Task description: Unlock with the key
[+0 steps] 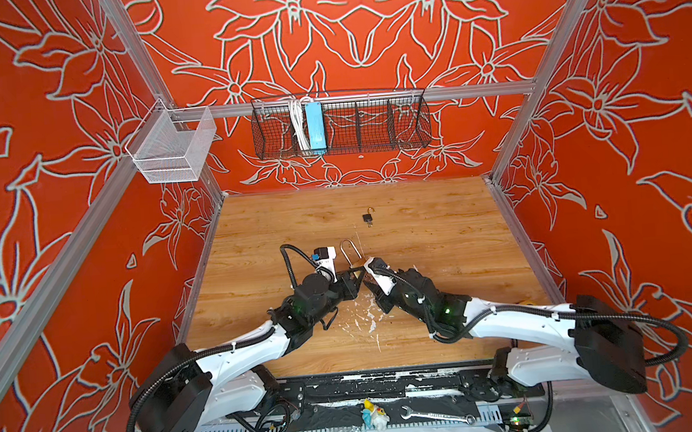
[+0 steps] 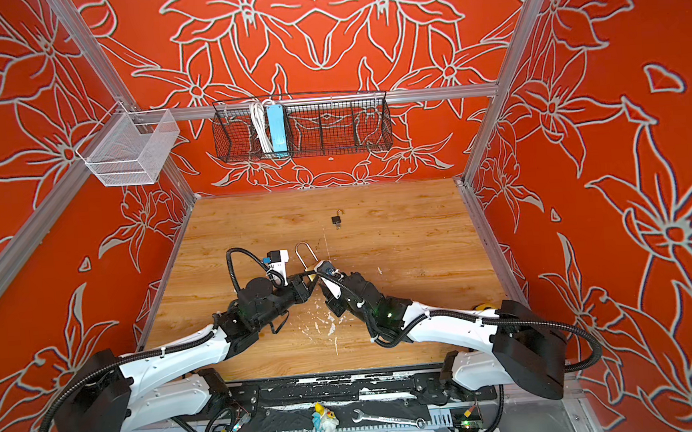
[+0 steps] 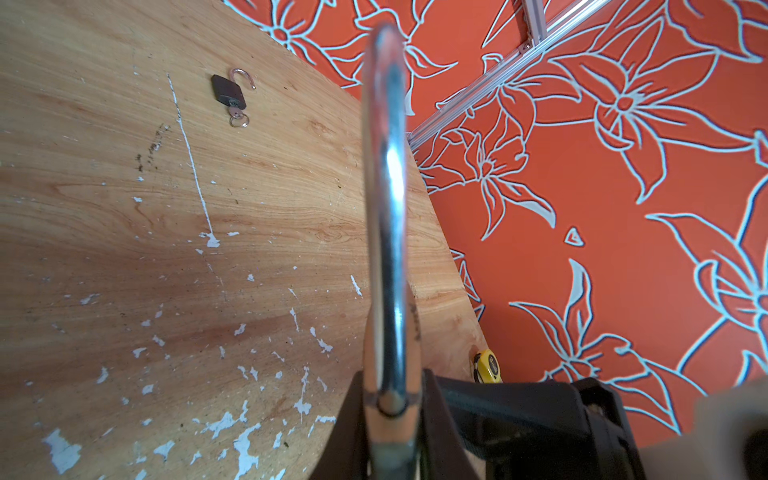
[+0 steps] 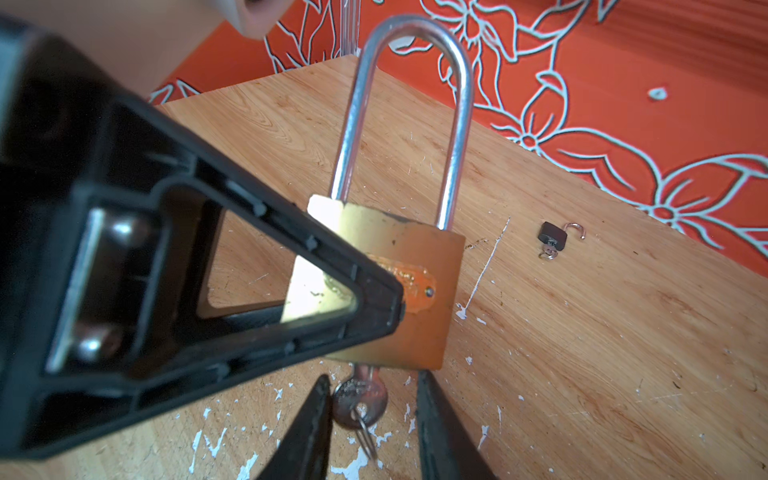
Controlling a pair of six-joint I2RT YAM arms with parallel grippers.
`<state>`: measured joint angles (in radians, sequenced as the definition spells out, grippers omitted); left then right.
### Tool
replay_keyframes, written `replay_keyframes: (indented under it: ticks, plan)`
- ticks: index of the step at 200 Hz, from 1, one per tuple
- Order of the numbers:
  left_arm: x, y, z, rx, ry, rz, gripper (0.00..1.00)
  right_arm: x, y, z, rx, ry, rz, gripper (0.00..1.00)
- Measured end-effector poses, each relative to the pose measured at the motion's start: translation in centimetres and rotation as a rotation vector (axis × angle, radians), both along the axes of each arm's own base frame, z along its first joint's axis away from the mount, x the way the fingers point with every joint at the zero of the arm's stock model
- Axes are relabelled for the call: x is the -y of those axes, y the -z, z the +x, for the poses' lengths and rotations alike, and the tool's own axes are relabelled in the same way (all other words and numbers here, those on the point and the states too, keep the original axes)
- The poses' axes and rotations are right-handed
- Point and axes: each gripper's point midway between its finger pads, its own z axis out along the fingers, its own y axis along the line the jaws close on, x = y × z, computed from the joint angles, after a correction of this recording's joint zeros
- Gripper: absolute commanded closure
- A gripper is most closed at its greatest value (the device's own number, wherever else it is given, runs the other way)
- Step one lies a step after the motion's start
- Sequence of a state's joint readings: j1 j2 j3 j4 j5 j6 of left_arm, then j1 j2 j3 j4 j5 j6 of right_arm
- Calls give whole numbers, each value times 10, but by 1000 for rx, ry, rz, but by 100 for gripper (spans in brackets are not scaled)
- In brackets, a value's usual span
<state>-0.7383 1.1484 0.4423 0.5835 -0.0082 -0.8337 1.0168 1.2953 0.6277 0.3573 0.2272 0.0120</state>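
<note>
The left gripper point(image 3: 390, 419) is clamped on the brass padlock point(image 4: 419, 328), which stands upright above the wooden table point(image 4: 582, 353). Its grip should be firm so the body cannot twist. The right gripper point(image 4: 372, 380) has its jaws slightly apart, and the key point(image 4: 360, 399) hangs from the padlock's underside between its fingers. The step in hand is probably to pinch the flat bow squarely, then turn about the blade's axis. The table is grained, paint-flecked wood. The padlock is a smooth, scuffed block with a long polished steel shackle point(image 4: 455, 145). The key is thin, silvery and ringed.
</note>
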Motion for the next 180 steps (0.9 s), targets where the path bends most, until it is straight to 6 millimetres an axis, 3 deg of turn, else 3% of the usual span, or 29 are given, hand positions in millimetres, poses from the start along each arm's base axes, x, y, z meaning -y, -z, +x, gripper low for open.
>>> replay_keyframes:
  ticks: [72,130,180]
  plan:
    - [-1,0,1,3,-15,3,100,-4,9,0,-22,-4,-24,78]
    - [-1,1,1,3,-20,6,100,-3,9,0,-19,8,-31,74]
    - [0,6,2,-8,-20,16,100,-2,11,1,-19,17,-40,76]
